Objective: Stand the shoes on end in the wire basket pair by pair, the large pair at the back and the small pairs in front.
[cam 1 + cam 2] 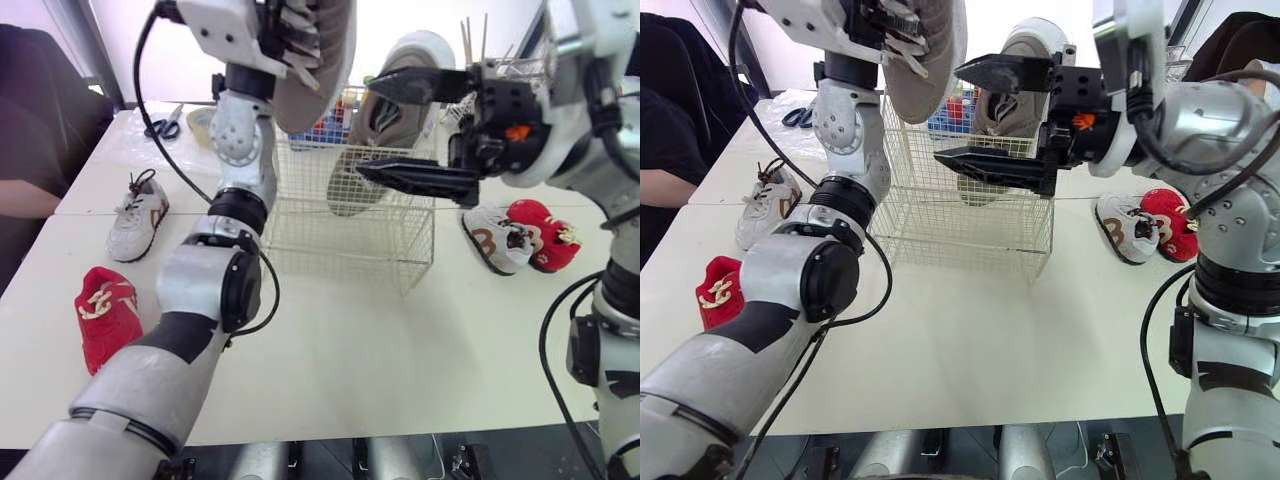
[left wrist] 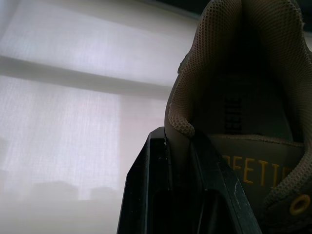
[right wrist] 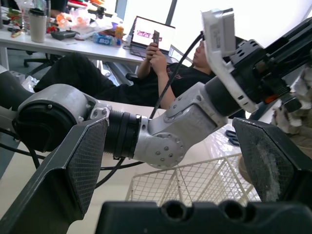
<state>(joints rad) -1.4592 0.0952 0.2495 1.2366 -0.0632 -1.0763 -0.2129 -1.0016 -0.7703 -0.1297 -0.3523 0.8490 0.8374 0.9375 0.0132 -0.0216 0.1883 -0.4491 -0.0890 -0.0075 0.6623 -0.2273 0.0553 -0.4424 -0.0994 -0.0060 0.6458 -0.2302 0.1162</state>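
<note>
My left gripper point(image 1: 292, 45) is raised above the white wire basket point(image 1: 340, 235) and is shut on the heel collar of a large khaki shoe point(image 1: 322, 70), seen close up in the left wrist view point(image 2: 243, 97). A second large khaki shoe point(image 1: 385, 125) stands on end inside the basket at the back. My right gripper point(image 1: 405, 130) hovers open over the basket's right side, just in front of that standing shoe, with nothing between its fingers. On the table left of the basket lie a small white shoe point(image 1: 137, 215) and a small red shoe point(image 1: 107, 315). Right of it lie a small white shoe point(image 1: 497, 238) and a small red one point(image 1: 545, 235).
Scissors point(image 1: 165, 126) and a tape roll point(image 1: 205, 120) lie at the back left of the white table point(image 1: 400, 350). A blue container point(image 1: 325, 130) stands behind the basket. A person point(image 1: 30, 130) sits at the table's left side and holds a phone.
</note>
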